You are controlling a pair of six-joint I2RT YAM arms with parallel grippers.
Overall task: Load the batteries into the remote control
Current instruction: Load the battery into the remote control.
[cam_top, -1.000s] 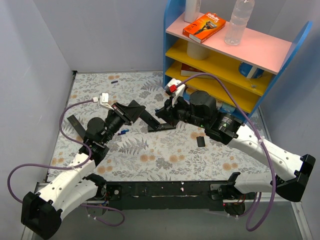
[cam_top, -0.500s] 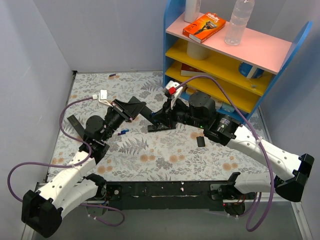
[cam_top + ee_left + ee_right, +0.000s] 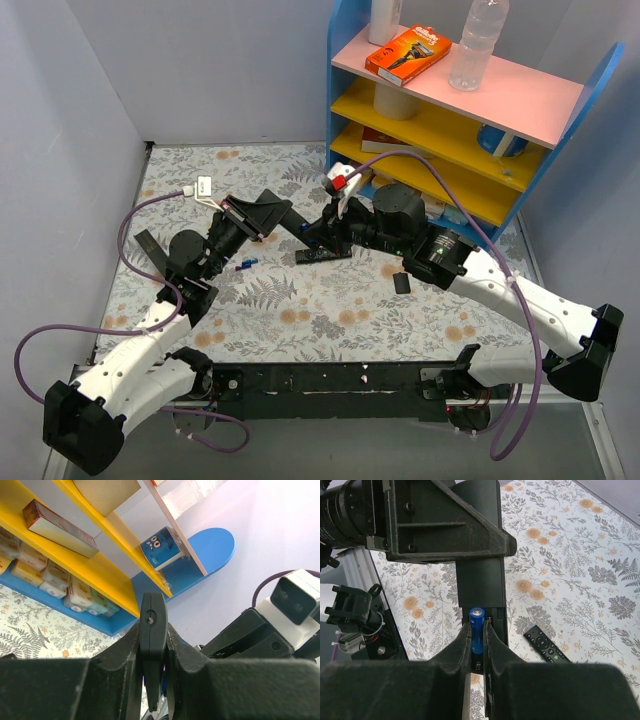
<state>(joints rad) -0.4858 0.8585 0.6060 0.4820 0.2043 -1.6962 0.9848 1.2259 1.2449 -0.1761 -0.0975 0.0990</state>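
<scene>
Remote control clamped edgewise in left end effector, raised off worktop. Battery pinched in right end effector, directly before remote's face. Second battery lying on worktop near left end effector.

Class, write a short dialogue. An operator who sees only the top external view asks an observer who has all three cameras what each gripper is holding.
Operator: From above I can't see between the fingers. Is anything held on the right?
Observer: Yes. The right wrist view shows the right gripper shut on a blue battery, with its silver end pointing toward the camera.
Operator: And on the left?
Observer: The left wrist view shows the left gripper clamping the remote control edge-on between its two fingers.
</scene>
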